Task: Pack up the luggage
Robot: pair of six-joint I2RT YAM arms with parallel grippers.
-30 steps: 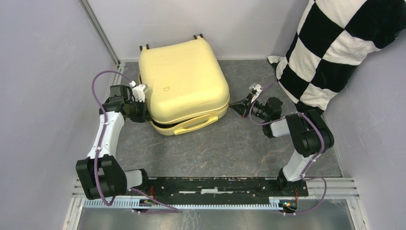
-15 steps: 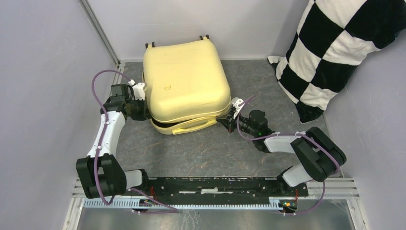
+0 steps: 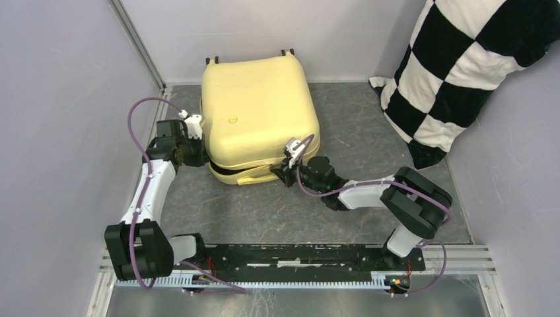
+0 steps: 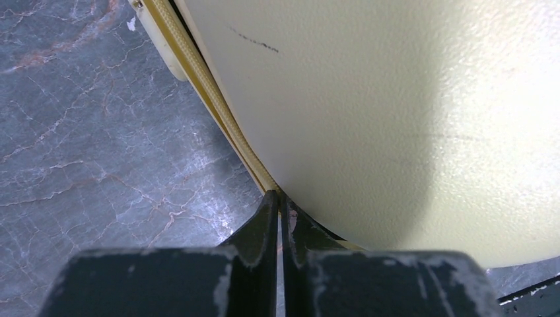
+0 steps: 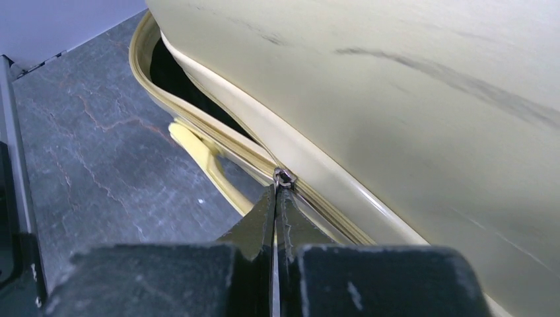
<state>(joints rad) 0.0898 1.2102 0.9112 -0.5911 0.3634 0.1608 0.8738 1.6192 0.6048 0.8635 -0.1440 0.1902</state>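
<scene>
The luggage (image 3: 257, 112), a pale-yellow hard-shell suitcase, lies flat with its lid down; wheels (image 3: 288, 52) show at the far edge. My left gripper (image 3: 197, 156) is shut with its tips against the zipper seam (image 4: 224, 119) on the suitcase's left side; I cannot tell whether it pinches anything (image 4: 282, 200). My right gripper (image 3: 280, 174) is shut on the zipper pull (image 5: 284, 177) at the front edge, beside the yellow handle (image 5: 205, 158). To the left of the pull the shells still gape, showing black lining (image 5: 175, 82).
A black-and-white checkered pillow (image 3: 475, 66) leans in the far right corner. Grey walls close in the left, back and right. The floor is grey marbled stone (image 3: 297, 211). The arm bases stand on a black rail (image 3: 297, 254) at the near edge.
My right gripper has swept from the suitcase's right corner leftward along the front edge to beside the handle. The suitcase has shifted slightly right. The left gripper has stayed at the left seam.
</scene>
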